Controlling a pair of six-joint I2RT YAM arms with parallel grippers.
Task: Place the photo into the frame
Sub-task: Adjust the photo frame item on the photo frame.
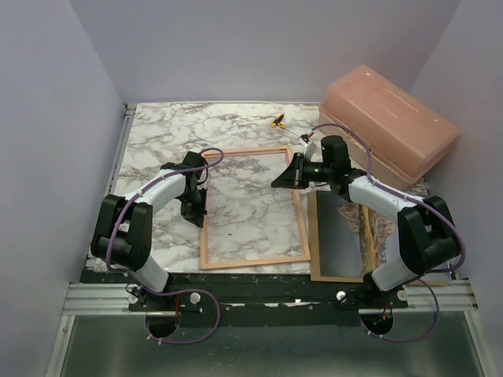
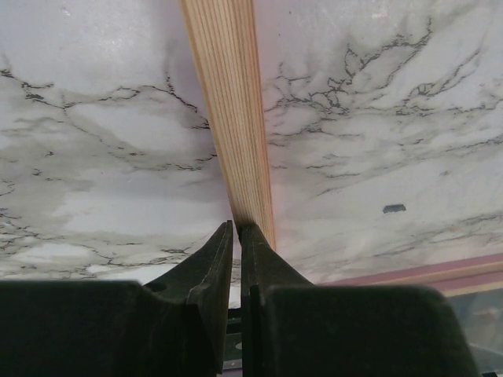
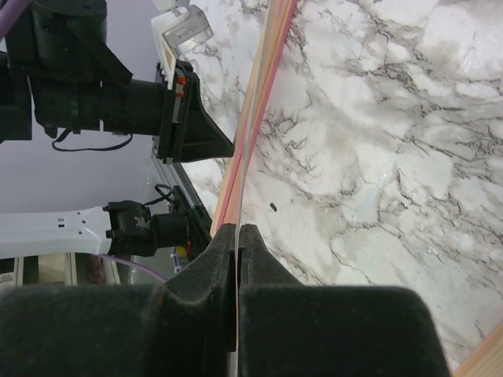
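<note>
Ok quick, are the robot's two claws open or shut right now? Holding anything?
Left gripper: closed, pinching the frame.
Right gripper: closed, pinching a thin sheet above the frame.

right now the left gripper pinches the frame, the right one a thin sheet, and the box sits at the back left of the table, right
Not quite: the box sits at the back right, as the top view shows. The rest holds: the left gripper pinches an edge of the frame and the right gripper a thin sheet.
</note>
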